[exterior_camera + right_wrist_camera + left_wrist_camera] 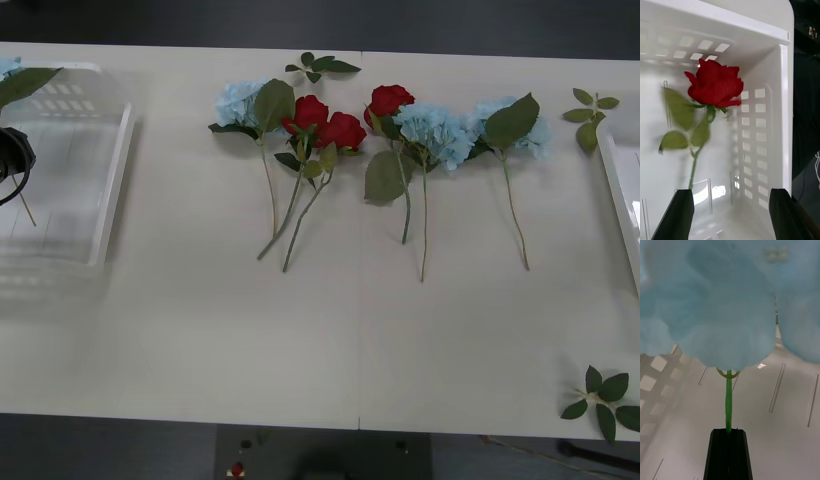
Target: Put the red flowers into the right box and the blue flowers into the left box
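Flowers lie in a loose row along the far half of the white surface [330,350]: three pale blue flowers [437,133] and three red flowers [325,122], their thin green stems pointing toward the near edge. One blue bloom sits at the left end of the row, two roses touch each other just beside it, a third rose lies against the next blue cluster, and the last blue one rests nearest the right edge. Loose leaf sprigs [322,67] sit by the far edge, by the right edge and at the near right corner. My left tool [728,435] is clenched on the stem of a blue flower [715,303], its two black fingers pressed together around the green stalk, and it hangs above the ribbed base of the left box [112,180], which stands at the left edge of the surface. In the front view the dark body of that tool shows over the tray, with a leaf and a bit of blue bloom at the far left corner. My right tool [728,213] is released, its black fingers [675,215] spread wide apart, and a red rose [715,84] lies inside the right box [765,123], bloom toward the slotted wall, its stem running down beside one finger. That box shows as a pale rim at the right edge in the front view. I can read no writing or labels anywhere.
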Action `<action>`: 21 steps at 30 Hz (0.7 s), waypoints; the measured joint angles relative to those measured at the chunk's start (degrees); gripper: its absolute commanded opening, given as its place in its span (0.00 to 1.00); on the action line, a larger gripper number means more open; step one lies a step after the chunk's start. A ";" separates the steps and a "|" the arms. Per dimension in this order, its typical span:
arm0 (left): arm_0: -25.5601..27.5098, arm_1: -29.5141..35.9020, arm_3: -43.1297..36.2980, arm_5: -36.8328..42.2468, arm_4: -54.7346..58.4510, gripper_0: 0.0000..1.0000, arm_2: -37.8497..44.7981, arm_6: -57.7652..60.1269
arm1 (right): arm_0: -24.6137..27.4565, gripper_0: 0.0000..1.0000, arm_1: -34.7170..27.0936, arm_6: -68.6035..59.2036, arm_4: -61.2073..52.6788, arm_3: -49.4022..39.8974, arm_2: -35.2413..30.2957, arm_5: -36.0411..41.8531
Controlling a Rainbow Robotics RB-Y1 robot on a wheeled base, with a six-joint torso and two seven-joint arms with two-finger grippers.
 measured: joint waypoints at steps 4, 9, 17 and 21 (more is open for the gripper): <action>0.00 0.00 0.00 0.00 -0.01 0.43 0.00 0.00 | 0.00 0.58 0.00 0.00 -1.84 0.00 -0.07 0.34; 0.00 0.00 -0.02 0.00 -0.13 0.84 0.00 0.00 | 0.00 0.58 -0.01 0.00 -8.62 -4.10 -0.06 7.32; 0.00 0.00 -0.03 0.02 -0.80 0.84 0.00 0.00 | 0.19 0.58 -0.02 -2.99 -15.73 -23.47 0.61 15.70; 0.00 0.01 -0.16 1.73 -0.80 0.84 0.00 -0.02 | 0.19 0.58 0.79 -11.74 -11.93 -29.75 3.86 15.72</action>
